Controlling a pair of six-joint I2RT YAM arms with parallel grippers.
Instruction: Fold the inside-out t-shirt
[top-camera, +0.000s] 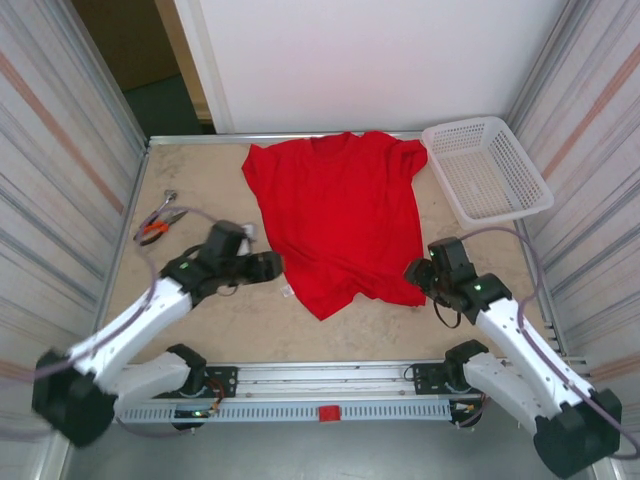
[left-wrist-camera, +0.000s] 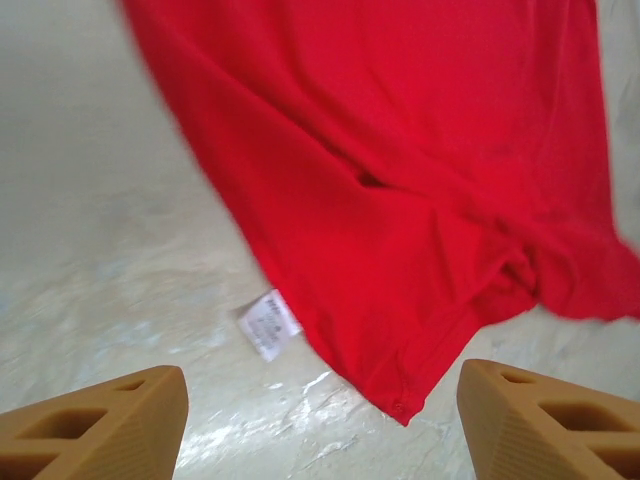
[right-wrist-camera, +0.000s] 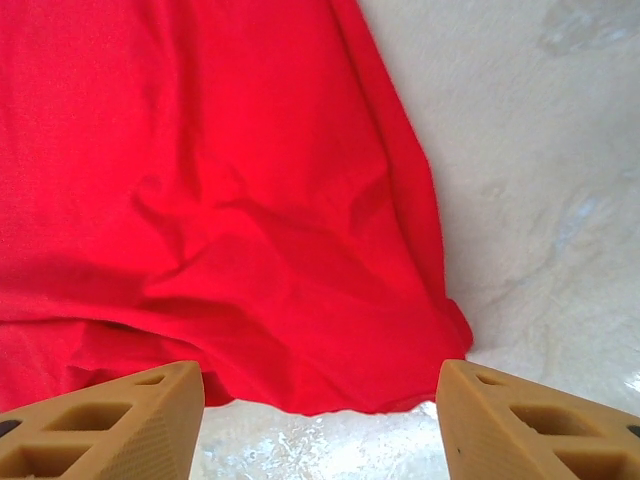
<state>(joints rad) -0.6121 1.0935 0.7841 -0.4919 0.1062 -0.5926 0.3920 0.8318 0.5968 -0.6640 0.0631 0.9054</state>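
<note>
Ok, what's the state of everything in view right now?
t-shirt: spread on the table, unfolded, near hem rumpled, held by neither pincer.
care label: sticking out at the shirt's edge, lying on the table.
left pincer: open, empty, beside the hem.
right pincer: open, empty, beside the hem.
basket: upright, empty.
orange-handled tool: lying near the table's left edge.

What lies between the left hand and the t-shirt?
In the left wrist view, bare table and a small white label sticking out from the edge of the t-shirt.

Robot lab cell: walled-in table (top-camera: 200, 190), aluminium rail (top-camera: 330, 375).
</note>
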